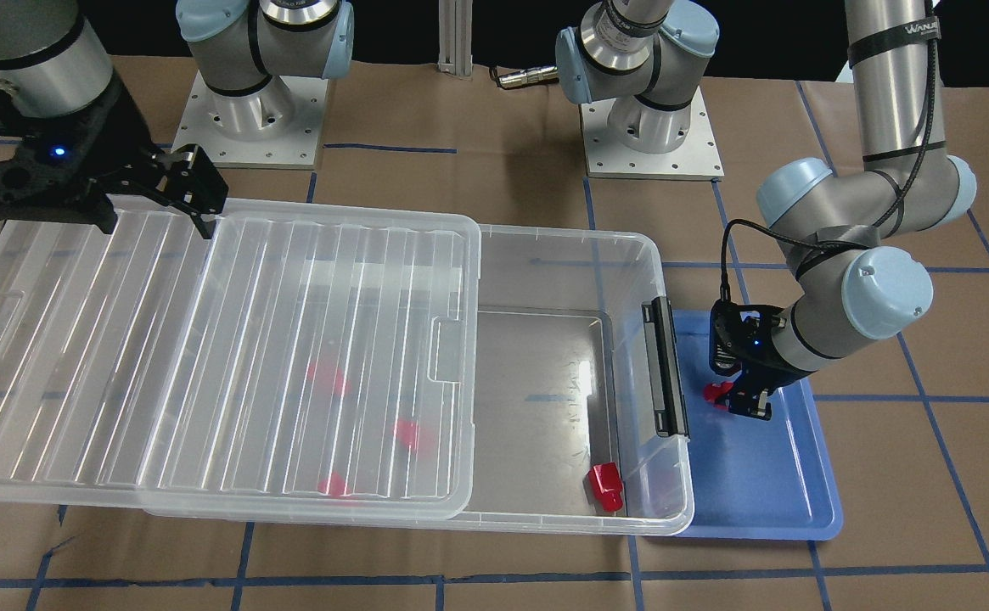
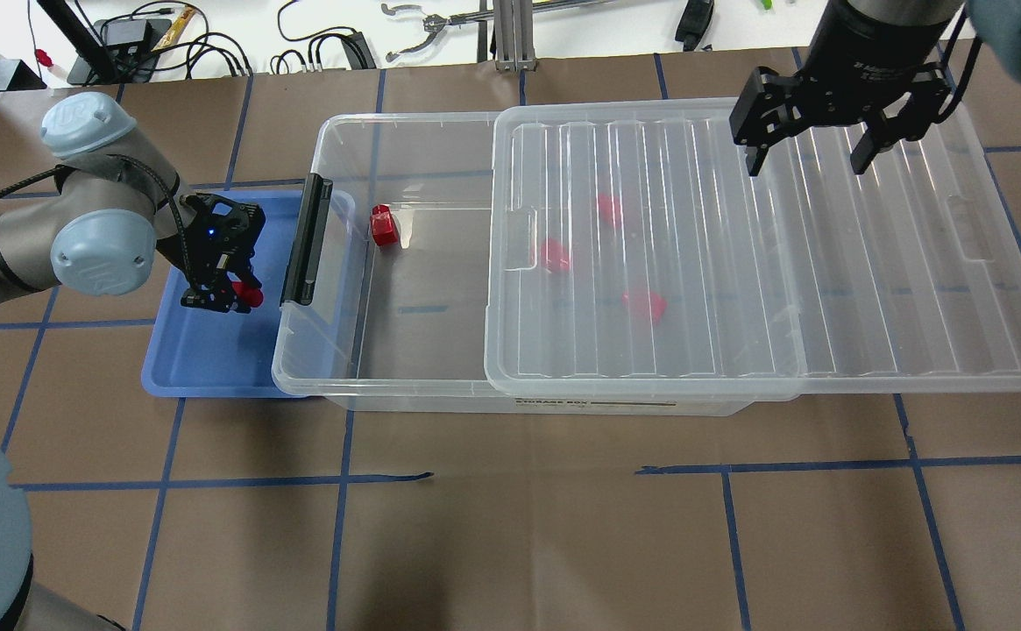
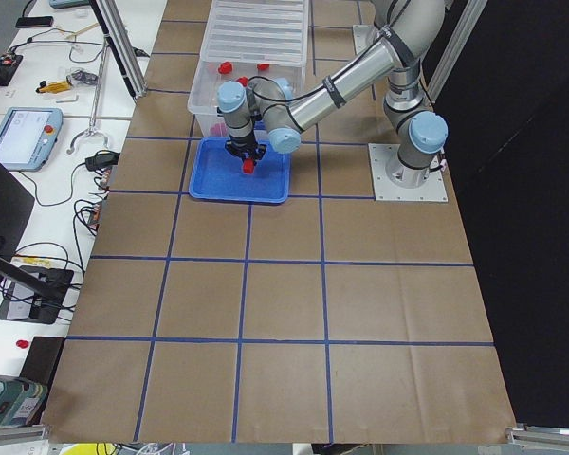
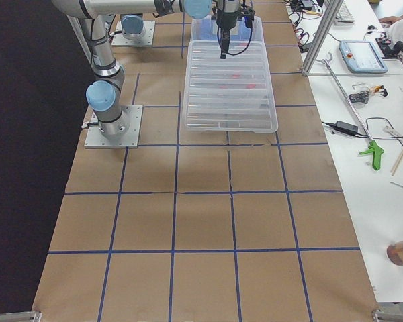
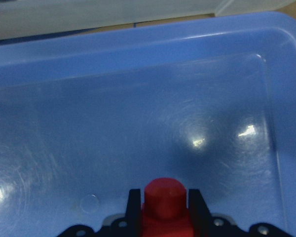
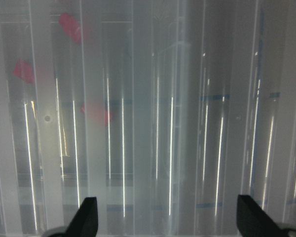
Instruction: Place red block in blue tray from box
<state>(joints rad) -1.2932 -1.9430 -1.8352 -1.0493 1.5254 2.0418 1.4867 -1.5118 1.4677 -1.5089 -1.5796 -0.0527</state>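
Your left tool (image 5: 164, 206) releases a small glossy red plastic block (image 2: 251, 296) low over the shallow matte-blue plastic tray (image 2: 203, 368) (contact with its floor can't be judged), elbow bent, wrist pointing down. Your right tool (image 2: 806, 163) hangs spread wide above the ribbed translucent lid (image 2: 913, 307) of the large clear plastic box (image 2: 335, 131).

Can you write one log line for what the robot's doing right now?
left gripper: releasing red block over blue tray | right gripper: open above lid | box: part open, four blocks inside
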